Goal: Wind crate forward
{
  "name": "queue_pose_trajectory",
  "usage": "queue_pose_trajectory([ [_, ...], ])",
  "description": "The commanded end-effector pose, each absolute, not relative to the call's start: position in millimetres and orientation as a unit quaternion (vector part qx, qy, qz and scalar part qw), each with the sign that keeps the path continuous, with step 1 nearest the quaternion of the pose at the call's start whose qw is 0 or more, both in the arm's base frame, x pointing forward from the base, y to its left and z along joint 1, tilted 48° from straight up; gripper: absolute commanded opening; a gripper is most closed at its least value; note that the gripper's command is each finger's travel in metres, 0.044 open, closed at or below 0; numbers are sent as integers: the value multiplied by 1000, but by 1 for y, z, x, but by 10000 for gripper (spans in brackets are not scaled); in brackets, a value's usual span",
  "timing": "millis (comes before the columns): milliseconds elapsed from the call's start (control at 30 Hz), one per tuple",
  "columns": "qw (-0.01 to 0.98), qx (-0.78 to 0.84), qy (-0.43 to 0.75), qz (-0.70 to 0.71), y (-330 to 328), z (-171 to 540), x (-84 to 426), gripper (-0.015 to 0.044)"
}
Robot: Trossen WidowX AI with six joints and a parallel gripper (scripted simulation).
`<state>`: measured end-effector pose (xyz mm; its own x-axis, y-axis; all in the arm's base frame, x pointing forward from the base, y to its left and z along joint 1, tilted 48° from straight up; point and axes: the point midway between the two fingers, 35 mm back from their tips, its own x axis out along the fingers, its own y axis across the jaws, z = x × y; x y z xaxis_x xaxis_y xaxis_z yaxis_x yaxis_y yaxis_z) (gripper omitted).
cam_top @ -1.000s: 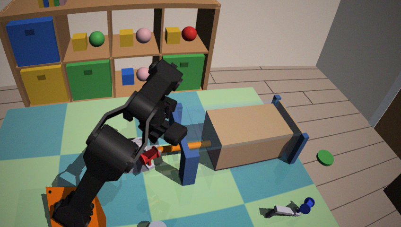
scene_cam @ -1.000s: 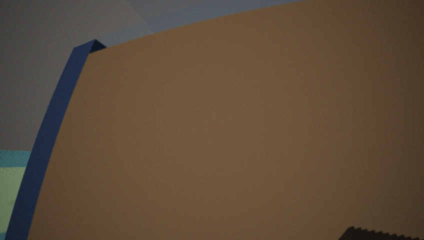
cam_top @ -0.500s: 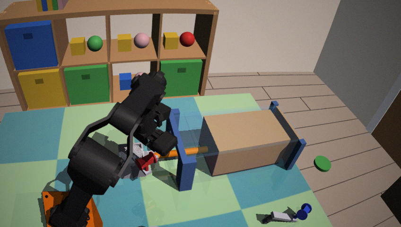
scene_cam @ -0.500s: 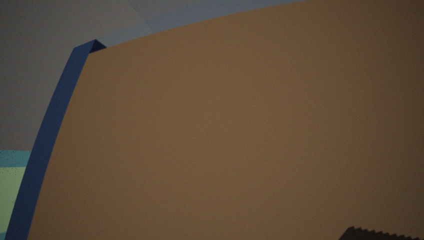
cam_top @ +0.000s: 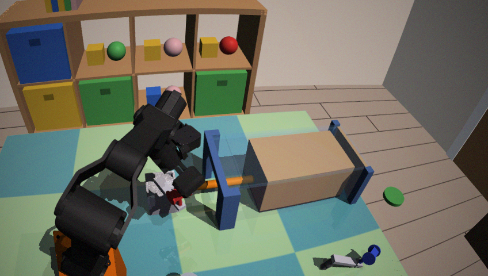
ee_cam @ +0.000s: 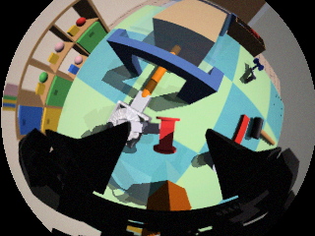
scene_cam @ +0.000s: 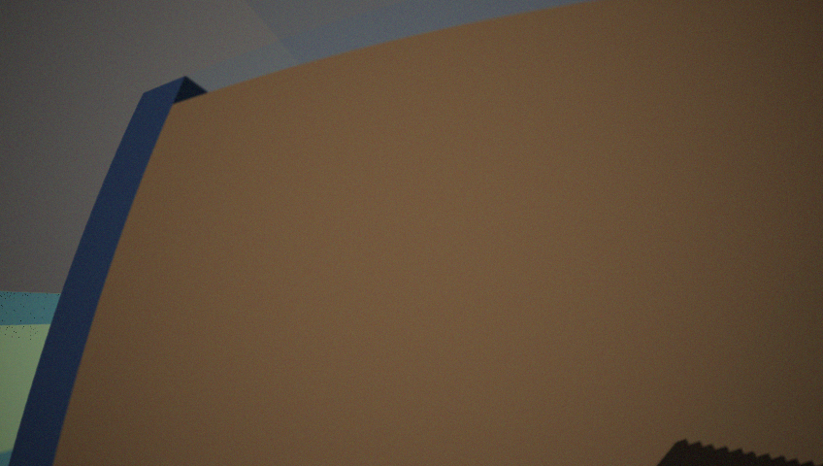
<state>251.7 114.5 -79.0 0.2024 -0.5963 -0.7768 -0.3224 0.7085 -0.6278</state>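
The brown crate (cam_top: 301, 157) (ee_cam: 189, 22) sits flat inside the clear-panelled cubby. Its front is a clear gap behind the blue frame (cam_top: 228, 204) (ee_cam: 162, 64) at the mouth. An orange strap (cam_top: 229, 181) (ee_cam: 157, 81) runs from the crate's front under that frame to the pale grey winch (cam_top: 160, 183) (ee_cam: 123, 118). A handle's red grip (cam_top: 176, 197) (ee_cam: 167, 135) stands beside the winch, with its dark arm reaching over to the winch top; its key is hidden. My gripper (ee_cam: 169, 129) is open and empty, its fingertips wide apart either side of the red grip in the wrist view.
A red bar (ee_cam: 241, 129) and a black-headed hammer (ee_cam: 257, 128) lie right in the wrist view. A grey tool (cam_top: 344, 260) with blue knobs lies at the near right. A green disc (cam_top: 393, 196) is farther right. The exterior view is mostly filled by a brown surface.
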Motion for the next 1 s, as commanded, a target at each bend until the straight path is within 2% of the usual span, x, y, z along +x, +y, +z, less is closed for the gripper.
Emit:
queue_pose_trajectory([
  [0,688,-365,619,-103,113,-79,252,440],
  [967,687,-367,618,-104,81,-113,245,440],
])
